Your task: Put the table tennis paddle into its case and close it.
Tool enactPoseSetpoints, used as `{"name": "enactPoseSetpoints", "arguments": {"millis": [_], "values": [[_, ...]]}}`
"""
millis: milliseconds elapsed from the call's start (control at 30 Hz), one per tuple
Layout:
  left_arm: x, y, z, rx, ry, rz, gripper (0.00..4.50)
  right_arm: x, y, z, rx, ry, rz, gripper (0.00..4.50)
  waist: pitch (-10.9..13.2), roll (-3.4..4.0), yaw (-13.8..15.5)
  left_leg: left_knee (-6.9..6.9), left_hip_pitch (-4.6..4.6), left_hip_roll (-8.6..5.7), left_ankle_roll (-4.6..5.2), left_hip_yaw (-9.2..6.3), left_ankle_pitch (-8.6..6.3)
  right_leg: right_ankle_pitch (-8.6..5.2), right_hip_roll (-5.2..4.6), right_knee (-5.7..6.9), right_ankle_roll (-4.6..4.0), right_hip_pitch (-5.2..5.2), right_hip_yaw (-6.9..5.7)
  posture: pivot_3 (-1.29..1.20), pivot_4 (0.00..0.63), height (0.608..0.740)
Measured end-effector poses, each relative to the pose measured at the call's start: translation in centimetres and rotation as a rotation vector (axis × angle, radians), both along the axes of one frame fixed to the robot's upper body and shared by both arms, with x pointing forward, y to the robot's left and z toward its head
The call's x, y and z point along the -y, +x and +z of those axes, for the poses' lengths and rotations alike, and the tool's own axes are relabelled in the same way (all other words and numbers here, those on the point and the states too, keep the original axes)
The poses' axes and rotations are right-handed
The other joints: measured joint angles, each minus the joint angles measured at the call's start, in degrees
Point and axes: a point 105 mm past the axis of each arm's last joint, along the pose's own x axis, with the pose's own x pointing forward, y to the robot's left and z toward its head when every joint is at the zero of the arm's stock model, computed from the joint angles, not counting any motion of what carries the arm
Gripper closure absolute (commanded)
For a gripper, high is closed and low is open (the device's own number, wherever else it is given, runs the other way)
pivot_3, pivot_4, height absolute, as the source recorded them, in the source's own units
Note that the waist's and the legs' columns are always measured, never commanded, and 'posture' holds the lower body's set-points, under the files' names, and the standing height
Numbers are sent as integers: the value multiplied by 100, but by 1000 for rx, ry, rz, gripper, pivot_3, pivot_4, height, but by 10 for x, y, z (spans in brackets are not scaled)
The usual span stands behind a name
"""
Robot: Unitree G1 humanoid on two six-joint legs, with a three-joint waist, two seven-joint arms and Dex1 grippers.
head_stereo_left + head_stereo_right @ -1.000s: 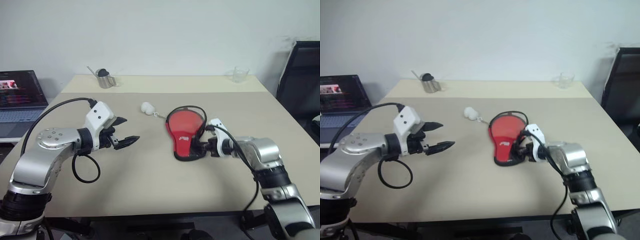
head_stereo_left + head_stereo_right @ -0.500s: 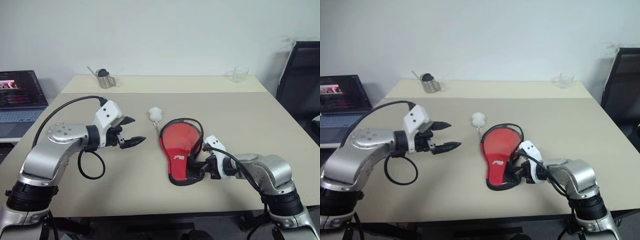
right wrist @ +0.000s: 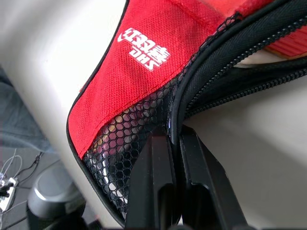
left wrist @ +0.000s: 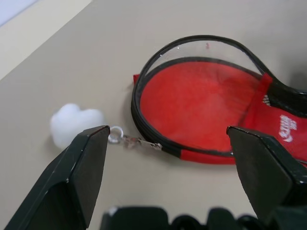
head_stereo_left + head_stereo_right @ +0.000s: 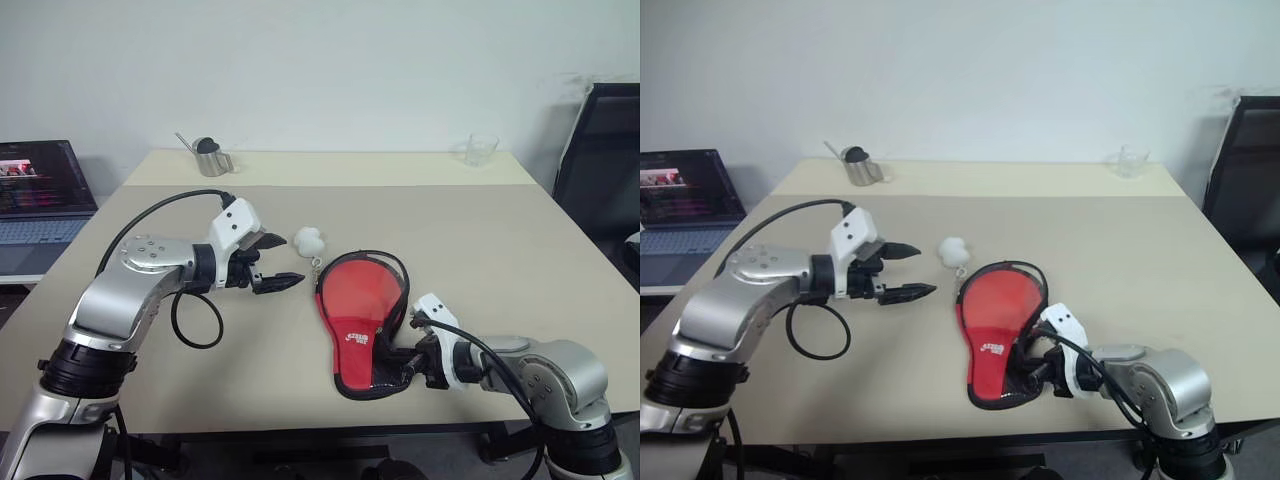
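My right jaws [image 3: 171, 143] are pinching shut on the black edge of the red, paddle-shaped soft zip case [image 5: 362, 310], lying on the beige counter [image 5: 500, 250]; my left jaws [image 5: 272, 262] are gaping empty near its white pompom charm [image 5: 307, 239]. Being floppy, it probably needs holding by the zipper pull [image 4: 139, 142].

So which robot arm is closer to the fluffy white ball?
The left. Its tool hangs open just beside the white pompom, not touching it. The right tool is far off at the case's handle end, shut on its edge.
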Motion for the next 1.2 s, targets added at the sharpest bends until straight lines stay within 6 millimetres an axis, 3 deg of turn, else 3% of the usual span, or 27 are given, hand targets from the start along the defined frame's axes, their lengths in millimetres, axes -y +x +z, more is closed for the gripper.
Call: {"name": "enactPoseSetpoints", "arguments": {"millis": [433, 833, 1000, 1200], "values": [[1, 2, 0, 4, 6, -16, 225, -1, -3, -4, -1, -35, 11, 4462, -1, -1, 4, 3, 0, -1, 0, -2, 0, 0, 0, 1, 0, 2, -2, 0, 150, 740], [0, 4, -1, 11, 11, -9, 225, -2, -5, 0, 7, -38, 82, 416, -1, -1, 7, 8, 1, -3, 1, -5, 1, 1, 0, 4, 1, 4, -4, 0, 150, 740], [-2, 6, -3, 7, 8, 3, 225, 33, 2, 16, 90, -131, 118, 416, -1, -3, 19, 8, 0, -11, 2, -2, 1, 1, 0, -5, 3, 7, -4, 0, 150, 740], [3, 7, 4, 39, -3, -14, 225, 77, 31, 37, 218, -219, 103, 416, 0, -5, 15, 6, 0, -7, 2, -3, 1, 1, 0, -5, 2, 6, -5, 0, 150, 740]]}}
